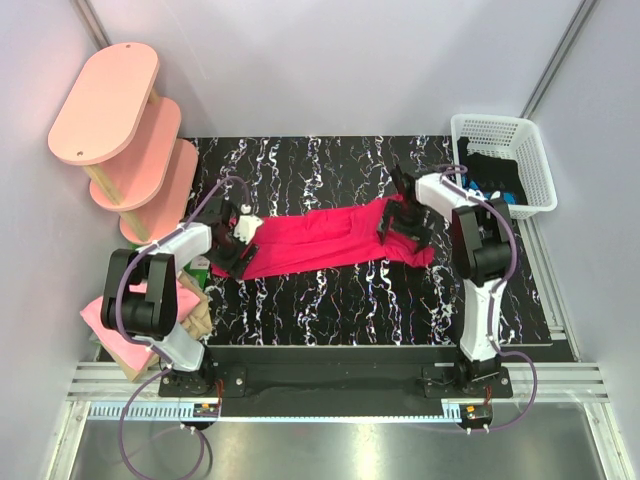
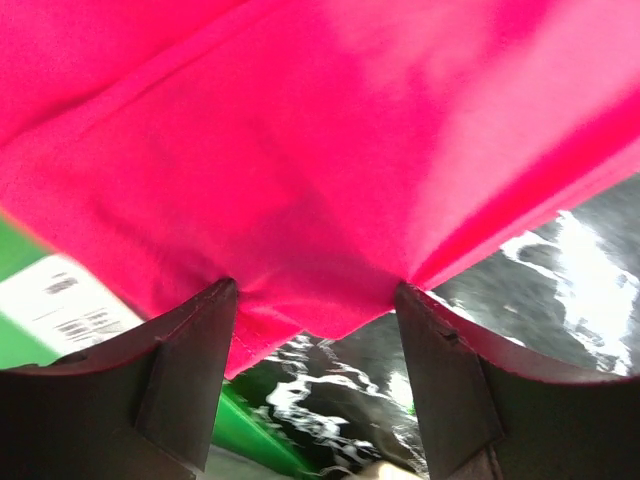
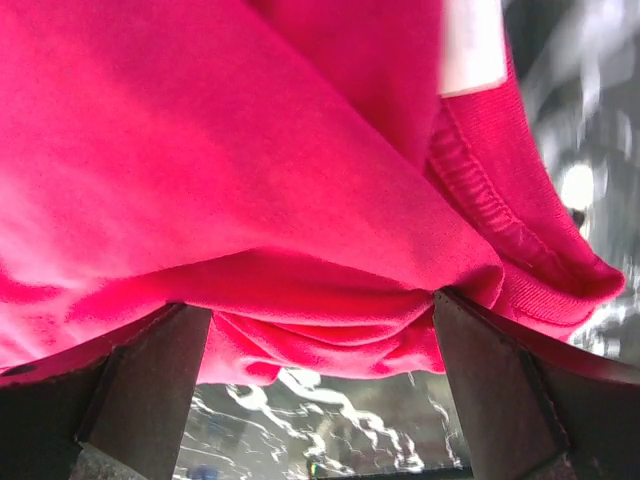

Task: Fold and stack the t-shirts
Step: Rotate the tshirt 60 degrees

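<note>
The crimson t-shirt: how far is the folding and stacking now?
Done: folded shirts sit stacked at the table's left edge. In hand: the crimson t-shirt lies as a long band on the table, cloth bunched between the fingers of the left tool and right tool. Left: finishing its fold, stacking it, and perhaps the basket contents.

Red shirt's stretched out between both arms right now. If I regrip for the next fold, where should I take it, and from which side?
Take the crimson t-shirt at its two short ends, coming in from outside each end. It lies as a long narrow band across the table, and the left gripper and right gripper already sit there.
</note>
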`<state>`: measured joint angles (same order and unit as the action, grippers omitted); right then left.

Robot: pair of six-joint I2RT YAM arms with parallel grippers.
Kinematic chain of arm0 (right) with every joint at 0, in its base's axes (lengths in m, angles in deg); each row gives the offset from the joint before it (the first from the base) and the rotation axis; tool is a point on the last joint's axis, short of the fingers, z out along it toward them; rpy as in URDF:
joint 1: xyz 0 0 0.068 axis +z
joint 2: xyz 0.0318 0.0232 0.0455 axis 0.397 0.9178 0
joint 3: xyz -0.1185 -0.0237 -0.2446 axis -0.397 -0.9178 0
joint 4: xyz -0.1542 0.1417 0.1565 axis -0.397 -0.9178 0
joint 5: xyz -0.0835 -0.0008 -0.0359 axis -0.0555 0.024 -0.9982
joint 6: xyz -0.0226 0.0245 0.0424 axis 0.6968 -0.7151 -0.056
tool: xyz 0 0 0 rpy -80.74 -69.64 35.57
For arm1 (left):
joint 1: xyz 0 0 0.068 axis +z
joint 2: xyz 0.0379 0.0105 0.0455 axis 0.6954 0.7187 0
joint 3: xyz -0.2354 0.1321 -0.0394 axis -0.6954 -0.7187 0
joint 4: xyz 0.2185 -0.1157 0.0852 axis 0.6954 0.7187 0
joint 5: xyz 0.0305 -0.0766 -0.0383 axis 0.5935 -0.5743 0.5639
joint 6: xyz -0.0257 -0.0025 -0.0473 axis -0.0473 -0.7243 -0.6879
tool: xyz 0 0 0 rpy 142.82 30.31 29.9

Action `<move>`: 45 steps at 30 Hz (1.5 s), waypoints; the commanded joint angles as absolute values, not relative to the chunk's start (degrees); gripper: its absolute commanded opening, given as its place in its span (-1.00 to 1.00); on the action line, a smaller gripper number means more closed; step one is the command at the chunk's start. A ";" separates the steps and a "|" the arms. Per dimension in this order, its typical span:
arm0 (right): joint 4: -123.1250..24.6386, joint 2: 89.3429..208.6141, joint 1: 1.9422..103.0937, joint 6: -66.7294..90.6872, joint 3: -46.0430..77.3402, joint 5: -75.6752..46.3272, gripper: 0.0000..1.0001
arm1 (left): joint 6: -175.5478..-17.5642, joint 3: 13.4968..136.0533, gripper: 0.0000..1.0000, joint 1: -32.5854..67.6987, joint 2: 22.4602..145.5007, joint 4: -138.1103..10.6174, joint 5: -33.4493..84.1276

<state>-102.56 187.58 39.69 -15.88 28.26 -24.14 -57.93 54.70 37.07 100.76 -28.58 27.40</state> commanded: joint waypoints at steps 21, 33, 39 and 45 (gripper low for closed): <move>-119.14 212.49 35.52 -4.41 93.65 -16.16 0.99 | -58.70 77.65 0.43 35.18 95.67 -11.81 22.53; -112.99 193.93 35.78 -10.04 65.18 -16.78 0.99 | -57.56 77.67 0.38 33.07 111.39 -17.16 33.24; -112.55 198.93 35.78 -10.47 64.20 -14.94 0.99 | -57.12 77.84 0.37 32.98 114.83 -18.57 36.06; -112.10 206.93 35.87 -11.88 71.39 -10.10 0.99 | -57.64 77.14 0.36 32.89 116.85 -19.54 38.78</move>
<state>-113.27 203.03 35.45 -10.29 65.79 -14.17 -57.78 77.45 33.03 115.73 -17.28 35.29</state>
